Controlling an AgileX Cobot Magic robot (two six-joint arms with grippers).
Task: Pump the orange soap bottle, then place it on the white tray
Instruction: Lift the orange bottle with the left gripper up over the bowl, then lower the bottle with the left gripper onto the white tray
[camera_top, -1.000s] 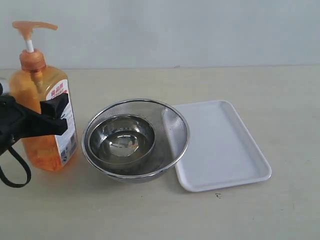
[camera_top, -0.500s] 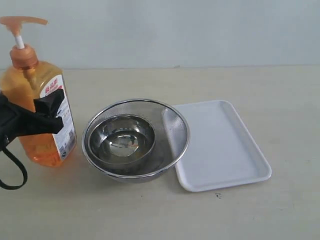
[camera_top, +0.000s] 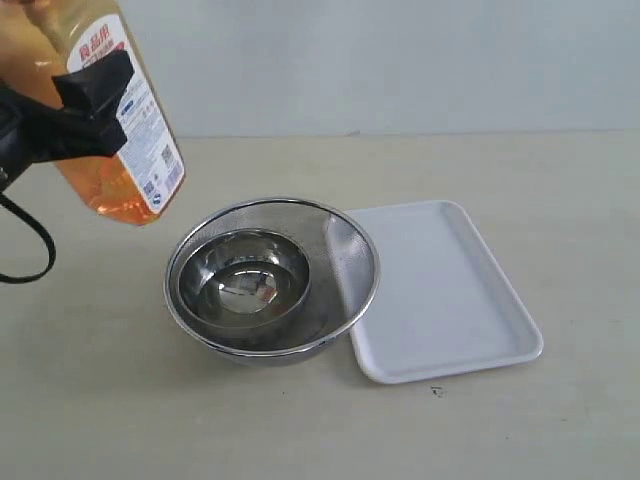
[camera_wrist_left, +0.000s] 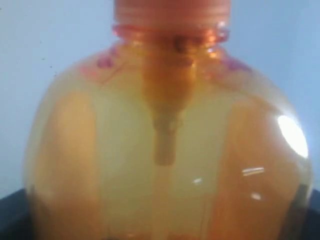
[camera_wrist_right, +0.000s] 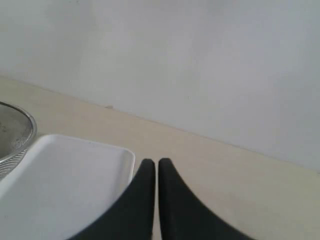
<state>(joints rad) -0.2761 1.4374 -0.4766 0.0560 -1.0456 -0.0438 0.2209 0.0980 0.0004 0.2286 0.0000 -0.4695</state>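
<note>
Exterior view: the left gripper (camera_top: 95, 85) clamps the orange soap bottle (camera_top: 135, 165), which is tilted, clear of the surface (camera_top: 300, 430) and well apart from the white tray (camera_top: 440, 290).
Left wrist view: the orange soap bottle (camera_wrist_left: 165, 150) fills the frame.
Right wrist view: the right gripper (camera_wrist_right: 156, 162) is closed on nothing, beside the white tray (camera_wrist_right: 60, 185).
Placement remains; pumping is unconfirmed.

Label: a white-and-red label (camera_top: 148, 125) is carried on the orange soap bottle (camera_top: 115, 195); all print found sits on it, in the exterior view.
Headline: large red Chinese characters are printed at the label's upper end; the top row reads 食品用.
Blue mark: a small blue patch is seen mid-label; its wording is too small to read.
Fine print: rows of small dark print and a square code-like block are seen at the label's lower end; illegible.
Left wrist view: bottle blurred; nothing legible.
</note>
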